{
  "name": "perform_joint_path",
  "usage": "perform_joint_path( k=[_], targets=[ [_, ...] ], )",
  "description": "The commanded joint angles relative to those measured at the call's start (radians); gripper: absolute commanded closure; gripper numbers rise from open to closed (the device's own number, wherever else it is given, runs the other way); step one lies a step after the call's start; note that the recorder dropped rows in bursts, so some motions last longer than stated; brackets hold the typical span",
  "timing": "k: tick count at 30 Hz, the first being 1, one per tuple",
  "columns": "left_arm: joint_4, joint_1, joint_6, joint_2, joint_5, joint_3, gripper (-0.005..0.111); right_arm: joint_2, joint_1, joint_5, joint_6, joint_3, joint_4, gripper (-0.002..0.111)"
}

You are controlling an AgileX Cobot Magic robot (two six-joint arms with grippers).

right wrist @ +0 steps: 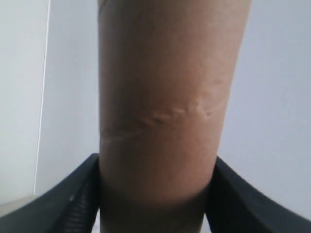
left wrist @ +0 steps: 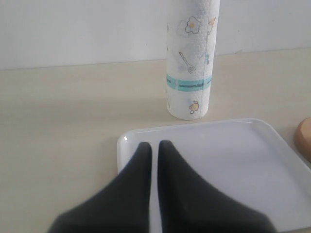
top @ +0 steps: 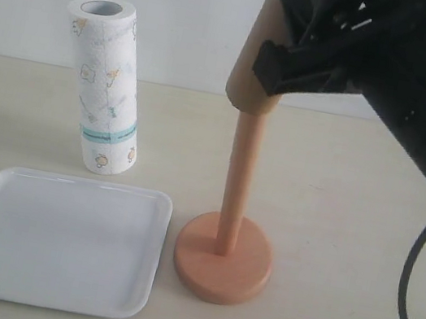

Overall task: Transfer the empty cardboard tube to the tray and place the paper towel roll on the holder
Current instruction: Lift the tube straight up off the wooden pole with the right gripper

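Status: right gripper [right wrist: 155,194] clamped on empty cardboard tube [top: 250,59].
Tube, upper centre, tilted over holder [top: 238,180] pole; left gripper [left wrist: 154,153] closed.

No word, brand or number could be read anywhere in the three views. The nearest thing to lettering was a line of tiny pale marks along the teal band [left wrist: 189,83] that ran round the paper towel roll [left wrist: 190,53], seen best from the left wrist camera, and it was too small and soft to make out. The roll's other printing was only small yellow cartoon drawings [left wrist: 191,24], not writing.
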Motion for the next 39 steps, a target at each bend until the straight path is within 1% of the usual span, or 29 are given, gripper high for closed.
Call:
perform_joint_path(
  k=[1, 8, 13, 18, 21, 26, 29, 32, 36, 39],
  targets=[
    [0.0, 0.002, -0.007, -0.003, 0.0, 0.003, 0.103, -0.01, -0.002, 0.045, 0.017, -0.068, -0.039, 0.108],
    [0.0, 0.002, -0.007, -0.003, 0.0, 0.003, 0.103, -0.037, -0.002, 0.069, 0.017, -0.136, -0.054, 0.108],
    [0.0, 0.002, -0.007, -0.003, 0.0, 0.003, 0.103, -0.076, -0.002, 0.129, 0.013, -0.176, -0.076, 0.108],
    [0.0, 0.002, -0.007, -0.003, 0.0, 0.003, 0.103, -0.124, -0.002, 0.231, 0.006, -0.228, -0.131, 0.108],
    [0.0, 0.002, -0.007, -0.003, 0.0, 0.003, 0.103, -0.147, -0.002, 0.309, 0.042, -0.27, -0.191, 0.108],
    [0.0, 0.002, -0.007, -0.003, 0.0, 0.003, 0.103, -0.153, -0.002, 0.571, 0.122, -0.372, -0.321, 0.108],
    [0.0, 0.002, -0.007, -0.003, 0.0, 0.003, 0.103, -0.151, 0.001, 0.673, 0.141, -0.411, -0.355, 0.108],
    [0.0, 0.002, -0.007, -0.003, 0.0, 0.003, 0.103, -0.151, 0.052, 0.716, 0.124, -0.433, -0.387, 0.108],
    [0.0, 0.002, -0.007, -0.003, 0.0, 0.003, 0.103, -0.121, 0.153, 0.779, 0.113, -0.483, -0.406, 0.108],
    [0.0, 0.002, -0.007, -0.003, 0.0, 0.003, 0.103, -0.069, 0.193, 0.865, 0.093, -0.533, -0.408, 0.108]
  ],
)
